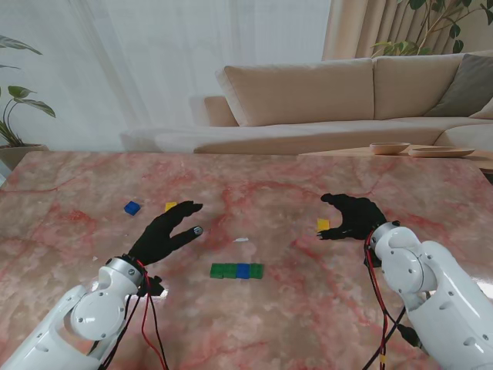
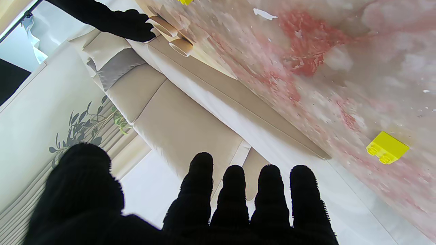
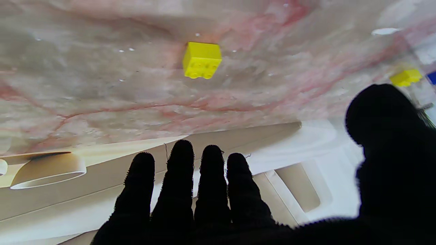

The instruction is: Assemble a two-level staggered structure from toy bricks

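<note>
Evidently both hands, left hand (image 1: 166, 231) and right hand (image 1: 353, 216), hover unclenched and empty near yellow bricks (image 1: 323, 225), so a pickup for the row (image 1: 236, 270) seems next.

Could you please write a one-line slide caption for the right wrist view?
Open right robot hand hovers near a yellow brick on the marble table, second yellow brick beyond.

Beige sofa (image 1: 323, 100), potted plant (image 1: 19, 108)
</note>
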